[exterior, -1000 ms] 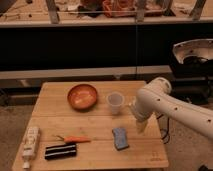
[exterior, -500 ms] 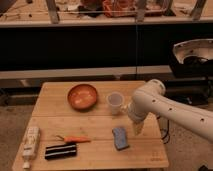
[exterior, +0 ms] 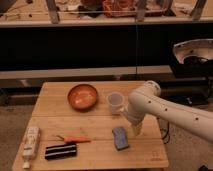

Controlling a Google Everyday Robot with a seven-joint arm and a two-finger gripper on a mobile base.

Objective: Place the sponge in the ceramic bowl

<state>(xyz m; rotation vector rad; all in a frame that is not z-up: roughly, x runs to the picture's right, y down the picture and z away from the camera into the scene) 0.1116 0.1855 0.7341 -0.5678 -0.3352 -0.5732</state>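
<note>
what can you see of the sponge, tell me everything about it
The sponge is a small, flat, light-blue rectangle that looks soft. It lies flat on the wooden table, toward the front edge and slightly skewed, with nothing on top of it. It is not in the ceramic bowl, which sits farther back and apart from it. The gripper hangs close beside it, on the picture's right; they do not touch.

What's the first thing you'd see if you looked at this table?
The big white robot arm reaching in from the picture's right, with its gripper low over the wooden table, just right of the light-blue sponge. Next, the shiny orange-brown ceramic bowl at the back of the table, with a pale plastic cup to its right.
</note>
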